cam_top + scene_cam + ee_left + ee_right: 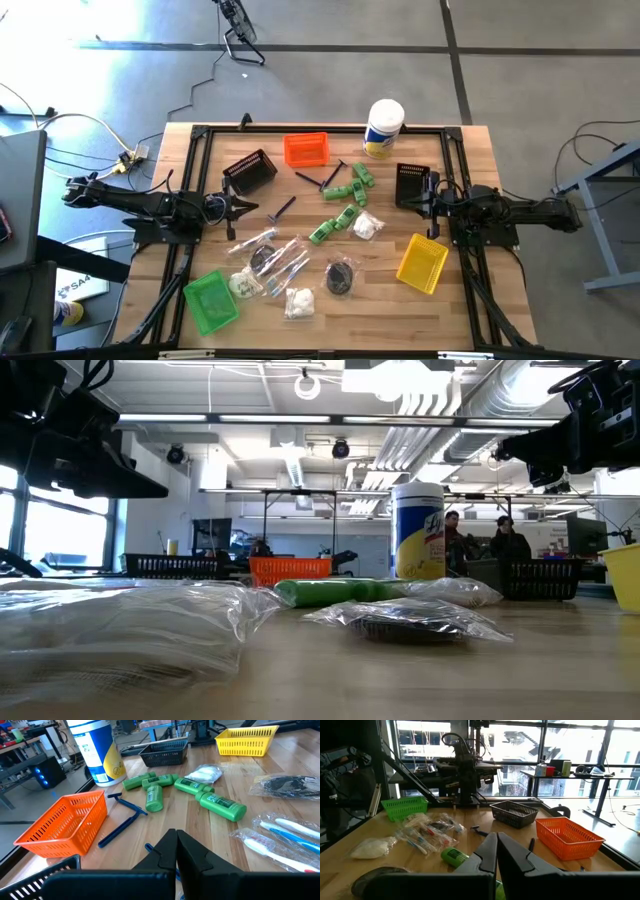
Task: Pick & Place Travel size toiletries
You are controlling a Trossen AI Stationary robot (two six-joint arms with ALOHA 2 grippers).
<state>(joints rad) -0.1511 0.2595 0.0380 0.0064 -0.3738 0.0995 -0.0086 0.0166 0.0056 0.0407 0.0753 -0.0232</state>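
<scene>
A: Where did the two arms sit?
B: The left gripper [243, 208] hung over the left side of the bench [470, 300], just beside the black bin [250, 172], its fingers [192, 855] pressed together with nothing between them. The right gripper [424, 200] hung over the right side, close to the second black bin [409, 183], fingers [515, 855] likewise closed and empty.

A: And the toiletries?
B: They lay scattered across the middle of the bench. The green bottles [348, 190] clustered toward the far right of centre, with two more [331, 226] lying nearer. Blue razors [122, 815] lay to the left of them, near the orange bin [306, 149]. The clear-wrapped toothbrush packets [270, 252] lay near centre left, a bag of white puffs [367, 225] sat right of the bottles, another bag [298, 302] lay at the near edge, and a dark round bundle [341, 275] lay between them.

A: What else stood on the bench?
B: A white canister [383, 127] with a yellow label stood at the far edge, a green bin [211, 302] at the near left and a yellow bin [422, 263] at the near right

A: Anyone behind?
B: In the low view two people [480, 540] showed far off in the room
</scene>
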